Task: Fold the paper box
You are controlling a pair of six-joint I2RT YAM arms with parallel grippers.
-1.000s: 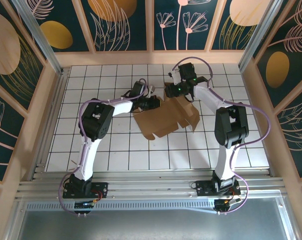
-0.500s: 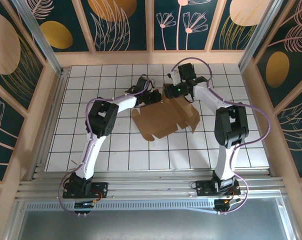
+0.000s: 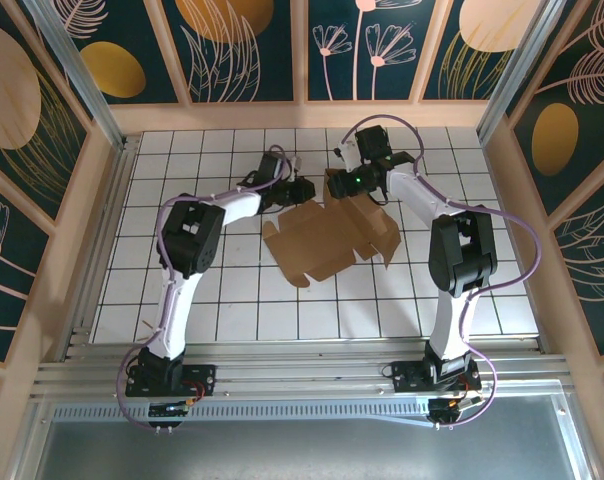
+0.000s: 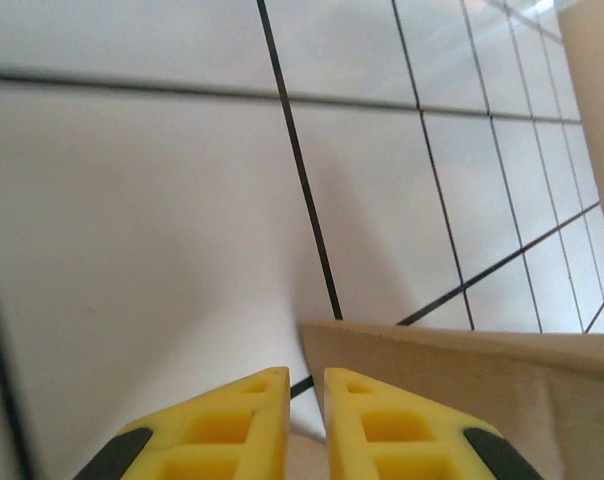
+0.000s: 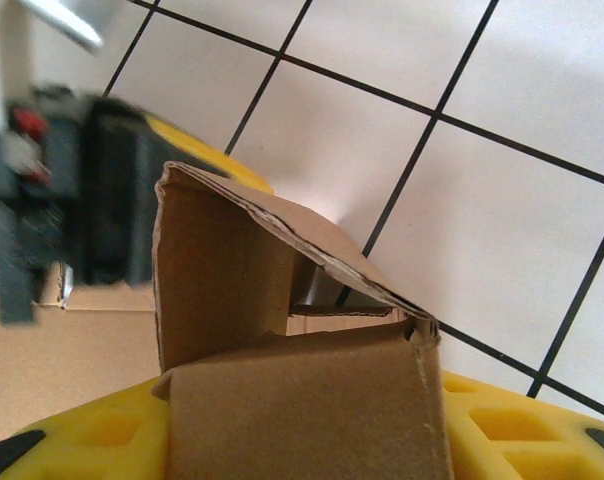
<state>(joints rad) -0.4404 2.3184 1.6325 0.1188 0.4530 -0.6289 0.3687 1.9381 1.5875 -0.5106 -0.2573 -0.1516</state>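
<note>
The paper box (image 3: 332, 240) is a brown cardboard sheet lying mostly flat on the white tiled table, with its back right corner folded up. My right gripper (image 3: 344, 183) is shut on that raised corner. In the right wrist view the folded flaps (image 5: 302, 400) stand between my yellow fingers (image 5: 502, 425). My left gripper (image 3: 300, 189) hovers just off the box's back left edge. In the left wrist view its fingertips (image 4: 305, 375) stand a narrow gap apart with nothing in it, and a cardboard edge (image 4: 462, 360) lies just to their right.
Wooden walls with painted panels enclose the table (image 3: 182, 290) on three sides. Aluminium rails (image 3: 302, 375) run along the near edge by the arm bases. Open tiles lie to the left and in front of the box.
My left gripper has drawn back from the box's left edge toward the rear and its jaws have parted slightly. The box's left panel has settled a little flatter. The right gripper has held still.
</note>
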